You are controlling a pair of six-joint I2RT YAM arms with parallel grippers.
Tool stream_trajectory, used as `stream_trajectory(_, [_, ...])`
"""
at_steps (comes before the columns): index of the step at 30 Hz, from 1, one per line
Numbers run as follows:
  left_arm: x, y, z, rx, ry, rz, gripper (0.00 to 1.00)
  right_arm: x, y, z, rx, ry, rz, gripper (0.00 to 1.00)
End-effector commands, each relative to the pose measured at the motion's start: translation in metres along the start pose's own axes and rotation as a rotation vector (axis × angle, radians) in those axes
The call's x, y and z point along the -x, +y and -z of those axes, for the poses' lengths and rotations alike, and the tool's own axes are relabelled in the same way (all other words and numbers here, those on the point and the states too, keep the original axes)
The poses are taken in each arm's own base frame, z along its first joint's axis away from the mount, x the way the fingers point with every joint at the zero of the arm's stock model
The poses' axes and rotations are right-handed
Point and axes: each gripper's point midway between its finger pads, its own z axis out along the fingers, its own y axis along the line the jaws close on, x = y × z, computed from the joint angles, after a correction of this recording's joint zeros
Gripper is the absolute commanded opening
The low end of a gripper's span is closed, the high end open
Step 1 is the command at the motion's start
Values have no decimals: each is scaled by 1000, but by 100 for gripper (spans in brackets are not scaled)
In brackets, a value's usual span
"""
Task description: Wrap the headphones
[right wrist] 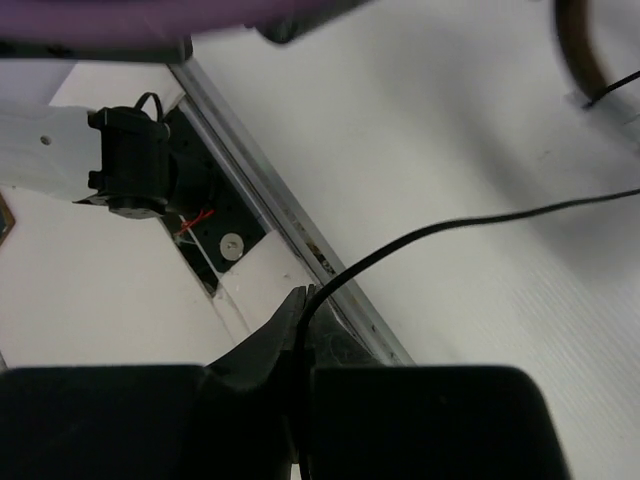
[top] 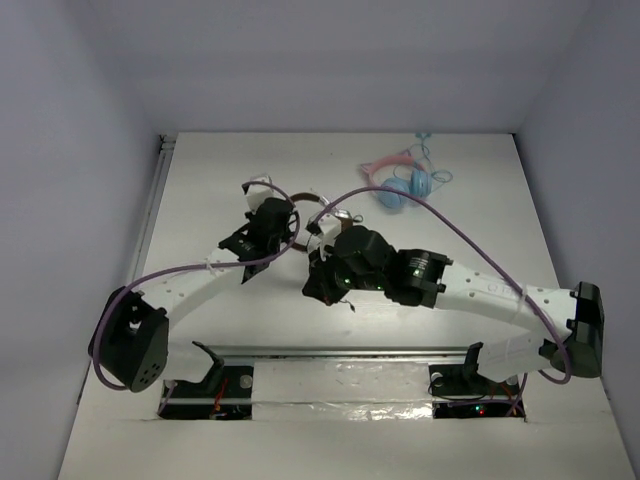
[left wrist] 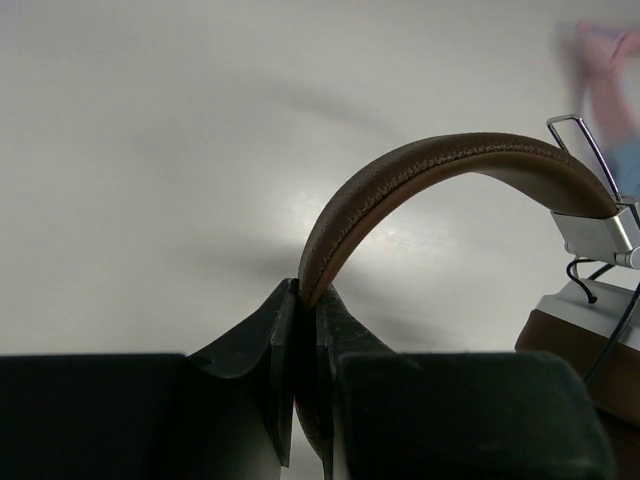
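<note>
My left arm [top: 188,286] and right arm [top: 490,296] are white tubes joined by blocky black housings, with a lilac cable [top: 470,243] looping loosely along each. Tiny green lights [top: 345,266] glow on one black wrist housing. My fingers [left wrist: 255,345] are matte black, tapering to thin, flat tips.

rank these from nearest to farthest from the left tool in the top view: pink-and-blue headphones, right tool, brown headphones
1. brown headphones: touching, headband pinched in the left tool, mid-table.
2. right tool: just to the right and toward the near edge, pinching the cable.
3. pink-and-blue headphones: far back, to the right.
</note>
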Motion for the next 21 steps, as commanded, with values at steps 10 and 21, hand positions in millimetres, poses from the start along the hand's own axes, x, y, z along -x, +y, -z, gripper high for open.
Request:
stream_trajectory(10, [-52, 2, 47, -143, 82, -100, 0, 39, -36, 43, -237, -44, 144, 0])
stream_trajectory(21, [-92, -11, 82, -334, 236, -157, 0, 60, -118, 56, -539, -47, 169, 0])
